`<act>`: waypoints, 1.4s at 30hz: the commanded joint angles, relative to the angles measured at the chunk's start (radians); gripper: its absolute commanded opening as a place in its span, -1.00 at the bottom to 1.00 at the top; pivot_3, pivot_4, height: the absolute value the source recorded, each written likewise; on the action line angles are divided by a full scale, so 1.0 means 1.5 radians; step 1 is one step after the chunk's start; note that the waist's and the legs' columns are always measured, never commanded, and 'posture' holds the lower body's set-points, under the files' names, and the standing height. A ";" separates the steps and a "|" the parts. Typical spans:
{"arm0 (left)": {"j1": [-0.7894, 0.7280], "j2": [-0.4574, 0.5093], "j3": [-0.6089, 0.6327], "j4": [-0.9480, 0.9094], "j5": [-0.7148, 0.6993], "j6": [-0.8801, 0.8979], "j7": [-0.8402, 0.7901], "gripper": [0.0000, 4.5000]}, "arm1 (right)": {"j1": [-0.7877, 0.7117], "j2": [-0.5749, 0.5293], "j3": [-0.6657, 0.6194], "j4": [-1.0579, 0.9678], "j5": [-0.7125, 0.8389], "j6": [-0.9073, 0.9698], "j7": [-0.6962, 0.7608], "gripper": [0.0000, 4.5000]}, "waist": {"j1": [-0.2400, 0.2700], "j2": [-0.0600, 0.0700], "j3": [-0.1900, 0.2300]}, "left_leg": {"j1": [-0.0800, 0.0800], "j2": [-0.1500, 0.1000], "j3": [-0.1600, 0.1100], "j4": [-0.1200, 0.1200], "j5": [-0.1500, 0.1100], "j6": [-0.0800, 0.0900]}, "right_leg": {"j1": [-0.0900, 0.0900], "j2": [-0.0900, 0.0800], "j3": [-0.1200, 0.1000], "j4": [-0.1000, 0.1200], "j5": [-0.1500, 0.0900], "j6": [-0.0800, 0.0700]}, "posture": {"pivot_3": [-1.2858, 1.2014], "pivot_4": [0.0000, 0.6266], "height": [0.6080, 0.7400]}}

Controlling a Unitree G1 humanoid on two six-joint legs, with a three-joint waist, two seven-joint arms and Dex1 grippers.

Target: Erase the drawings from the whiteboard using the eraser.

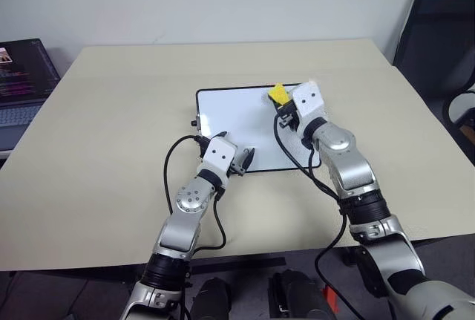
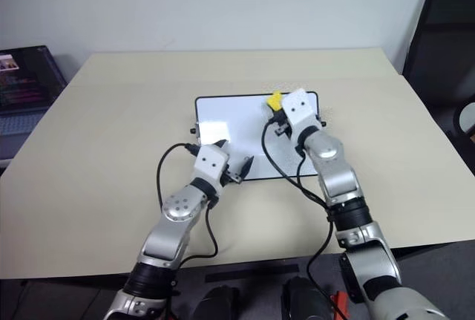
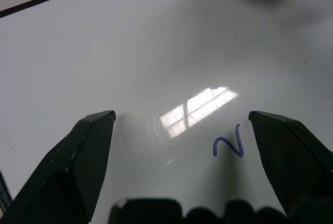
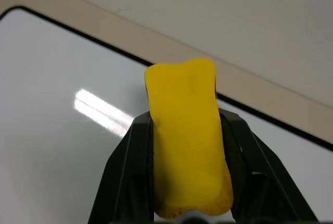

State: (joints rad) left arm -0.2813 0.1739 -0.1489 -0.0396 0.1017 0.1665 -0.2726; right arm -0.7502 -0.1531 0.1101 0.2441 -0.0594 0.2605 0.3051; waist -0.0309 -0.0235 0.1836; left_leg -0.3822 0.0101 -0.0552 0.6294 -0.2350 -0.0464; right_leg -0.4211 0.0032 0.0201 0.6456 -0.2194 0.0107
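One small blue marker squiggle (image 3: 228, 147) remains on the black-framed whiteboard (image 1: 230, 116) as the right gripper (image 4: 187, 146) clamps the yellow block eraser (image 4: 187, 135), left gripper (image 3: 182, 130) spread wide.

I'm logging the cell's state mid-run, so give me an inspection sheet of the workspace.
Surface: beige table, bare around the board.
Job's things: whiteboard flat at centre; one blue scribble left; eraser held over the far edge.
Clutter: nothing seen.
Grippers: left gripper open over the board; right gripper shut on eraser.
Cables: black cables looping off both wrists.
Surroundings: laptop left, dark chair right.
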 commanded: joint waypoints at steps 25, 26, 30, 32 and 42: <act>0.012 0.019 0.015 -0.057 -0.022 0.002 -0.021 1.00 | 0.181 -0.078 -0.022 -0.221 0.054 0.055 0.082 -0.42 | 0.001 0.000 0.000 | 0.000 0.000 0.000 0.000 0.000 0.000 | 0.000 0.000 0.000 0.000 0.000 0.000 | 0.03 -0.52 1.00; 0.015 0.021 0.017 -0.064 -0.025 0.005 -0.024 1.00 | 0.189 -0.081 -0.024 -0.230 0.056 0.057 0.084 -0.42 | 0.001 0.000 0.000 | 0.000 0.000 0.000 0.000 0.000 0.000 | 0.000 0.000 0.000 0.000 0.000 0.000 | 0.03 -0.52 1.00; 0.079 0.036 0.009 -0.134 -0.052 0.017 -0.059 1.00 | 0.253 -0.114 -0.025 -0.291 0.067 0.037 0.110 -0.42 | -0.001 0.000 0.000 | 0.000 0.000 0.000 0.000 0.000 0.000 | 0.000 0.000 0.000 0.000 0.000 0.000 | 0.03 -0.52 1.00; 0.104 0.043 0.006 -0.155 -0.039 0.030 -0.052 1.00 | 0.268 -0.120 -0.025 -0.305 0.071 0.037 0.114 -0.42 | -0.001 0.000 0.000 | 0.000 0.000 0.000 0.000 0.000 0.000 | 0.000 0.000 0.000 0.000 0.000 0.000 | 0.03 -0.52 1.00; 0.201 0.041 -0.013 -0.225 -0.019 0.063 -0.027 1.00 | 0.275 -0.131 -0.030 -0.325 0.094 0.036 0.125 -0.42 | 0.000 0.000 0.000 | 0.000 0.000 0.000 0.000 0.000 0.000 | 0.000 0.000 0.000 0.000 0.000 0.000 | 0.03 -0.52 1.00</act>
State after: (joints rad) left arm 0.0223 0.2397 -0.1588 -0.3174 0.0648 0.2632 -0.3252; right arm -0.3308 -0.3421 0.0871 -0.1942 0.0614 0.3373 0.4816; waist -0.0307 -0.0238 0.1837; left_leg -0.3817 0.0102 -0.0551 0.6300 -0.2348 -0.0461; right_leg -0.4206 0.0032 0.0198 0.6450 -0.2195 0.0103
